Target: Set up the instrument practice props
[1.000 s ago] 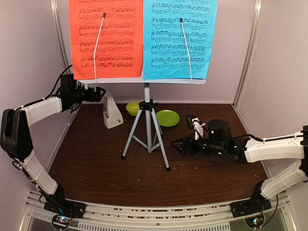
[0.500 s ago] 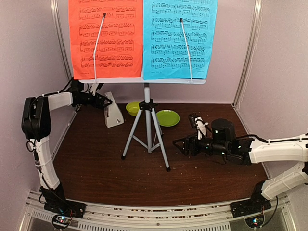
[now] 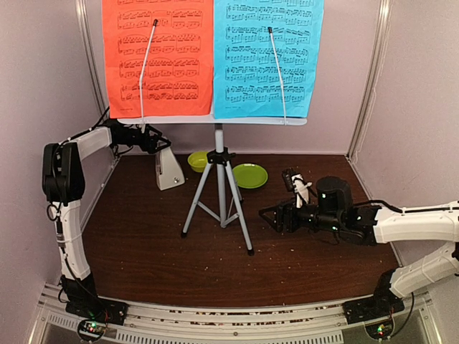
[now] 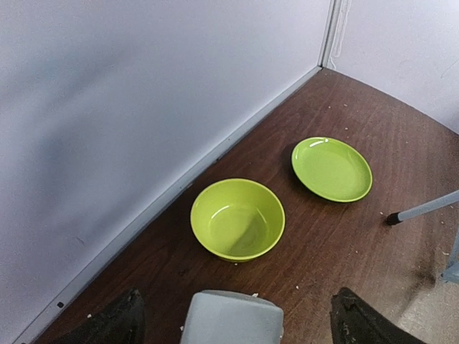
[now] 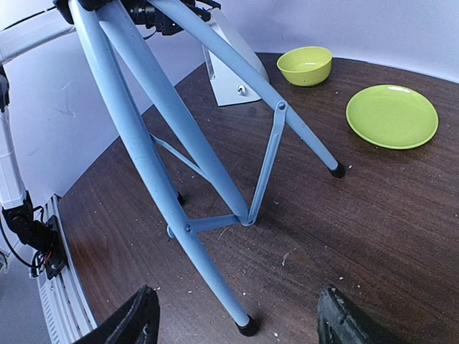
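The stand looks assembled: the pale blue folding tripod [image 3: 219,193] has its three legs splayed on the brown table [image 3: 143,251], nearer the far edge than the near one, and carries the pale grey music-stand desk [image 3: 215,121], on which the red music sheet [image 3: 158,57] and the blue music sheet [image 3: 272,57] lean side by side; the whitish pyramid metronome [image 3: 169,172] sits upright towards the far left corner, left of the tripod, with a lime-green bowl [image 3: 198,161] and a lime-green plate [image 3: 250,175] beyond the tripod by the far edge; the left gripper [image 3: 161,144] hangs at the metronome's tip, its fingers spread wide with the tip between them in the wrist view and no contact visible; the right gripper [image 3: 270,215] lies low towards the right edge, jaws also spread and holding nothing, facing the tripod's legs but apart from them; so the metronome seems the step in hand, the last prop to place or adjust; whether it is about to be grasped or was just set down cannot be told; if grasping, the next move calls for lowering slightly and pinching the narrow top squarely, since the tapered sides could slip or tip
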Controlling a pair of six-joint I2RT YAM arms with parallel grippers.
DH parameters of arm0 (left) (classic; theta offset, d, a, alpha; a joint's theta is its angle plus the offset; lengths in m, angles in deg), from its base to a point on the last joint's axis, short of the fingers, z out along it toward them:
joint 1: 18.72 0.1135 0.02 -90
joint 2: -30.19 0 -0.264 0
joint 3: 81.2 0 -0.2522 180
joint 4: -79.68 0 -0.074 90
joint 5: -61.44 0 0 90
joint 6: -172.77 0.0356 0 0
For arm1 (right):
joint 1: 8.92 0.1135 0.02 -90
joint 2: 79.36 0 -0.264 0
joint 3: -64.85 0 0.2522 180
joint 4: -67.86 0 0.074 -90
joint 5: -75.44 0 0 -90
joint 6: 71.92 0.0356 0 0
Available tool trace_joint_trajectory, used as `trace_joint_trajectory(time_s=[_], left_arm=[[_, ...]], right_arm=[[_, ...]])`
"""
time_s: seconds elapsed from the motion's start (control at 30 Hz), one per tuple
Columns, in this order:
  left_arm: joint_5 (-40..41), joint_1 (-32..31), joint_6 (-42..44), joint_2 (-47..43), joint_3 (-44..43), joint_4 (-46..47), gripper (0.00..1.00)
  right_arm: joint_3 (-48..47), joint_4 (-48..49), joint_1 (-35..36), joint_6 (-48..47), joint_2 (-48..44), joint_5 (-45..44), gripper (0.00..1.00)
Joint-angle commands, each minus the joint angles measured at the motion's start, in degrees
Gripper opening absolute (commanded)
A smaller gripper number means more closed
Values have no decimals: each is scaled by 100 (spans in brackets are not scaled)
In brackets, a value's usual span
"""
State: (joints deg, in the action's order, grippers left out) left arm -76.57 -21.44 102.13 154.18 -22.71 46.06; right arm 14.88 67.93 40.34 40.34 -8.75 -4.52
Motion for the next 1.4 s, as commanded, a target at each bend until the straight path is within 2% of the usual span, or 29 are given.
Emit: trace_joint_trajectory(time_s=[0.0,0.3,0.73,0.83,0.97,1.07,1.23,1.37], left_arm=[[-166,3,241,219,-339,-507,91],[-18,-3,216,295,-480,-721,83],[583,-251,563,399,-743,-1406,81],[697,-293,585,407,-751,-1424,76],[738,-301,592,337,-651,-1429,59],[793,-291,90,1,-41,-781,49],[1260,-298,-1084,-1094,1644,1137,34],[2076,-298,-1589,-1850,2725,1603,24]], right_arm=[[-222,-54,18,-87,-7,67,76],[-191,-50,7,-143,-46,69,76],[-116,-171,-36,-268,-294,-24,76],[-105,-178,-38,-273,-323,-36,76],[-79,-174,-41,-283,-371,-59,76],[-30,-125,-62,-272,-379,-70,76],[5,-6,-90,-235,-364,-24,76],[41,68,-108,-240,-356,15,76]])
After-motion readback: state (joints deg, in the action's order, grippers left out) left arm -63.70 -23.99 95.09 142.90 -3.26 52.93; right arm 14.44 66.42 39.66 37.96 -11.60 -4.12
